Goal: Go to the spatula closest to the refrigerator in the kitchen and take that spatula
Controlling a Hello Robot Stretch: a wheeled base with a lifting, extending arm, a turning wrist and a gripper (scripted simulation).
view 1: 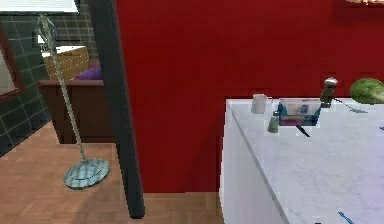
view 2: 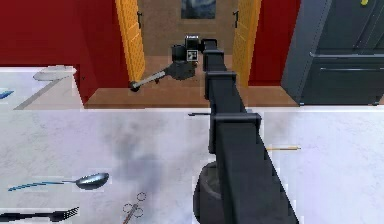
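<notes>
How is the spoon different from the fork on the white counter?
The spoon ends in a round shiny silver bowl; the fork ends in thin prongs. The spoon has a bluish handle; the fork is all black. Both lie flat on the counter, heads toward the arm side view's right.

Light was even & fairly bright in both views. Soft grey shadow lay on the white countertop (view 2: 330, 180) left of the arm (view 2: 235, 130). Dark post (view 1: 122, 100) leaned nr forward view's left, i.e. edge distortion.

End effector (view 2: 138, 86) near doorway (view 2: 160, 30); perhaps spoon (view 2: 88, 181).
</notes>
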